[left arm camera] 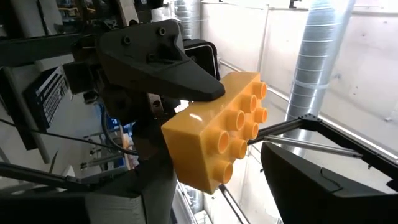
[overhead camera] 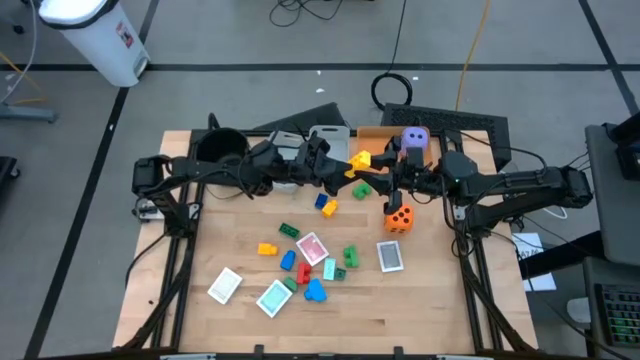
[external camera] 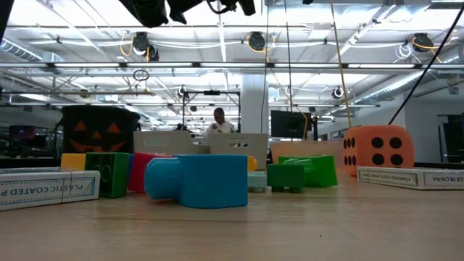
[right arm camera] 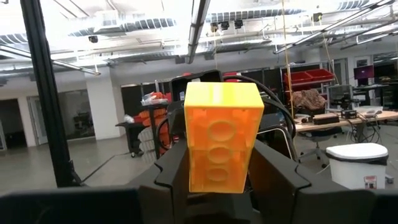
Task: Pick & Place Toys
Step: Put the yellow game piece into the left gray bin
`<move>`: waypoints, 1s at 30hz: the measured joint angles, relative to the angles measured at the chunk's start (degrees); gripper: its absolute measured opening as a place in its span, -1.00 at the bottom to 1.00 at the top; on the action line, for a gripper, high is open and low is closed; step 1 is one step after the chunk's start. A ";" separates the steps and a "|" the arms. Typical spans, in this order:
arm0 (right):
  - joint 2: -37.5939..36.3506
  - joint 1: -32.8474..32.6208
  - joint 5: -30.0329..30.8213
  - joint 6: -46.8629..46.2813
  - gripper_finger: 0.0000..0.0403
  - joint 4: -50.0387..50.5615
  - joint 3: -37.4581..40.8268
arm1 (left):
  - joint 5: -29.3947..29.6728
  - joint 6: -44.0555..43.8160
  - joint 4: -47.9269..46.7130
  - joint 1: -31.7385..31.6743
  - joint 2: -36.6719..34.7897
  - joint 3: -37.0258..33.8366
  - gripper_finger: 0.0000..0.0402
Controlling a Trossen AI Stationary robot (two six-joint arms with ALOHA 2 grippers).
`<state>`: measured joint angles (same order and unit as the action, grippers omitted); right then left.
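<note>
The yellow block [overhead camera: 361, 160] hangs in the air above the far part of the counter [overhead camera: 420, 310], just beside the purple die [overhead camera: 415, 139], and both arms meet at it. The right claw [right arm camera: 217, 168] holds the yellow block, its two dark fingers pressed to the block's sides, hollow underside facing the wrist camera. The left claw [left arm camera: 249, 118] stands around the same block with its fingers parted: one finger [left arm camera: 161, 59] lies against the block's studless side, the other finger [left arm camera: 311, 180] stands apart from it. Nearer than the purple die, the orange die [overhead camera: 399, 219] sits on the counter, and farther toward the near edge lie small blocks and playing cards [overhead camera: 390, 256].
</note>
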<state>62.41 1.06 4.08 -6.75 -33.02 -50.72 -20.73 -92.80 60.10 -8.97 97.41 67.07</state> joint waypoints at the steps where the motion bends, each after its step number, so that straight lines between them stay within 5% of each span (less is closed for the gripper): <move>1: 0.02 0.01 -0.56 -0.02 -0.39 -0.43 0.01 | 0.00 0.04 -0.02 0.00 -0.02 0.00 0.15; 20: 0.62 -0.04 -2.93 -1.11 -0.39 0.13 0.04 | 0.93 1.36 -1.92 -0.30 -0.07 0.02 0.15; 30: 2.58 0.44 -2.85 -0.85 -0.39 -0.37 0.02 | -0.24 1.82 -1.22 -0.48 -0.07 0.02 -0.19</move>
<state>64.99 1.50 1.23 -7.60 -33.38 -50.70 -20.97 -90.98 58.87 -9.45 97.34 67.09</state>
